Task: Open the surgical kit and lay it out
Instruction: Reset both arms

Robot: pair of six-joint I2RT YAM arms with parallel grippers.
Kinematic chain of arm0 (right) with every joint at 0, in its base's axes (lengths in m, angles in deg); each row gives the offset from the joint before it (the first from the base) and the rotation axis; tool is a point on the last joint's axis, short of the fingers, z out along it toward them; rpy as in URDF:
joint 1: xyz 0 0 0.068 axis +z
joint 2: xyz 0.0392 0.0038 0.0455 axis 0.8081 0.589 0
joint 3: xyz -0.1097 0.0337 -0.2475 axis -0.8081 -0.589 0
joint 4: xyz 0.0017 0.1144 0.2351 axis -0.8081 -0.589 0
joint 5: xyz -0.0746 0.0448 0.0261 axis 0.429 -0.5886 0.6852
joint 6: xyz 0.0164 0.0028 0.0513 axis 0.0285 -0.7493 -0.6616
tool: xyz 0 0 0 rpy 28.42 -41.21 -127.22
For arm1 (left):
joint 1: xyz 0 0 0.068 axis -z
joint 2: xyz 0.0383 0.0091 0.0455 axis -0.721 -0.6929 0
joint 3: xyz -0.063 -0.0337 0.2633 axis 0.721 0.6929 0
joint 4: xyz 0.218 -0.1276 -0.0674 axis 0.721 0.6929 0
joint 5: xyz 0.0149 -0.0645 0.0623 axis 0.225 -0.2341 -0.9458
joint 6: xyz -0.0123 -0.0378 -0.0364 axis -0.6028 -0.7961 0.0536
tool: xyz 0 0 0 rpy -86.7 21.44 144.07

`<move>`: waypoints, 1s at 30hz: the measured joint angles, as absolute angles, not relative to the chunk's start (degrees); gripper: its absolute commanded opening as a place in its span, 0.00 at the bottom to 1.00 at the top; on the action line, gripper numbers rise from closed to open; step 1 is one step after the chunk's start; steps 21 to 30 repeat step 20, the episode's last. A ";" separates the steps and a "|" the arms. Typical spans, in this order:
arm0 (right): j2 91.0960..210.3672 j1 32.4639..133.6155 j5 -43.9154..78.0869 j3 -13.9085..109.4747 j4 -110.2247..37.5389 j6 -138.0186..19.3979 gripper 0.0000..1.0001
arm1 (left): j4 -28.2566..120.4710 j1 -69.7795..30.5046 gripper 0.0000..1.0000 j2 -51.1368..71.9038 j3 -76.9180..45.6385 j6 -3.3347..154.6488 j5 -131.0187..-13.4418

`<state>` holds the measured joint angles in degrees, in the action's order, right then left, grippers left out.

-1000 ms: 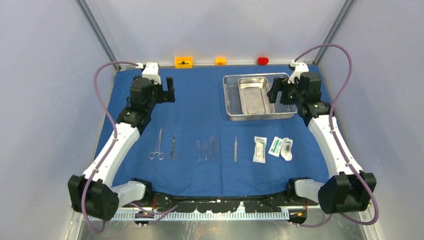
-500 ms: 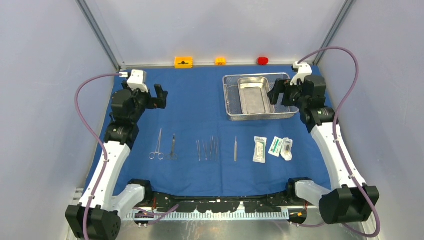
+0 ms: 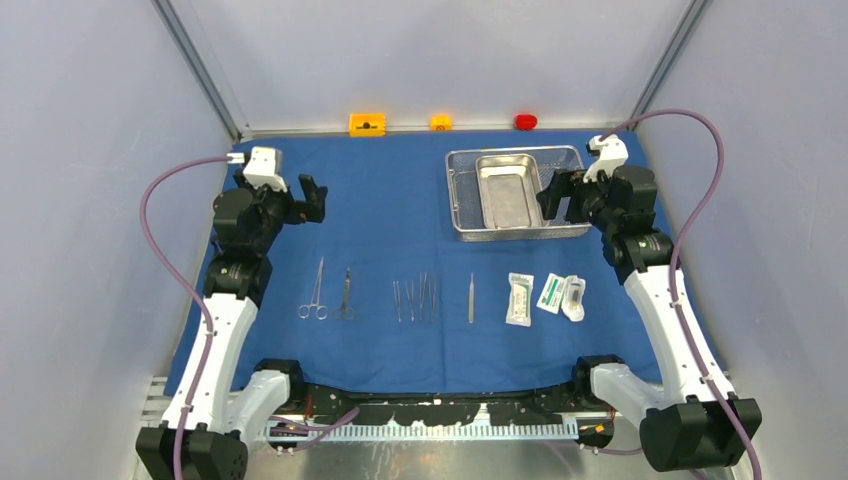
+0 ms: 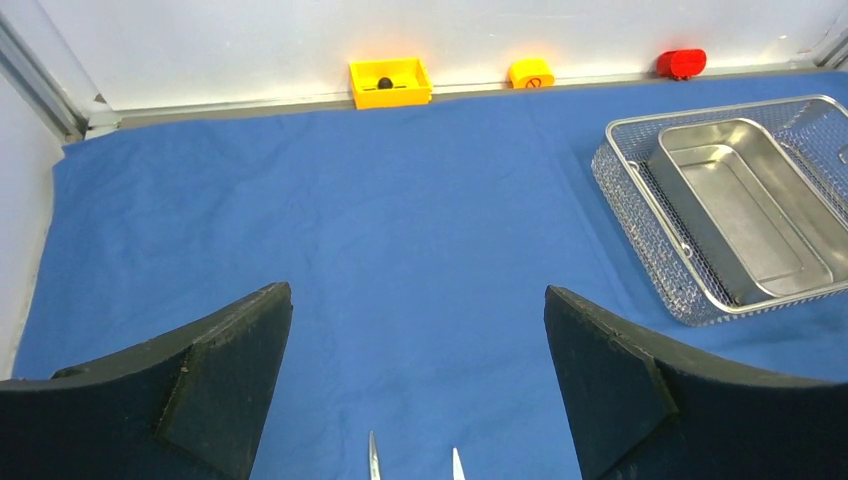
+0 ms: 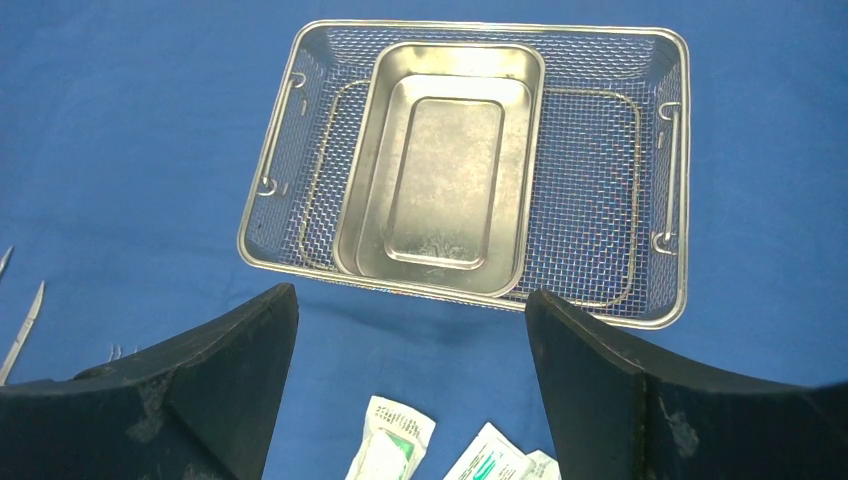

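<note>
Kit spread on the blue cloth (image 3: 400, 200), with both grippers wide open and empty.
At 9 o'clock we see the left gripper (image 3: 312, 195) hovering with its jaws apart. Across the cloth's 6 o'clock half runs a row of scissors (image 3: 316, 290), forceps (image 3: 345, 293), tweezers (image 3: 415, 298) and three white packets (image 3: 519, 298), each lying roughly 12 to 6, the scissor rings toward 6. At 1 o'clock the wire-mesh basket (image 3: 463, 200) lies 9 to 3, and the steel tray (image 3: 508, 190) inside it runs 12 to 6. The right gripper (image 3: 558, 193) hangs over the basket's 3 o'clock end.
</note>
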<state>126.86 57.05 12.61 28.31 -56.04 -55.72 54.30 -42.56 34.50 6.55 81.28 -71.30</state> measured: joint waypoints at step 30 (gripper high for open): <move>125.51 56.68 12.52 27.44 -55.43 -55.63 0.89 | 54.15 -45.47 1.00 36.69 8.26 79.25 -66.47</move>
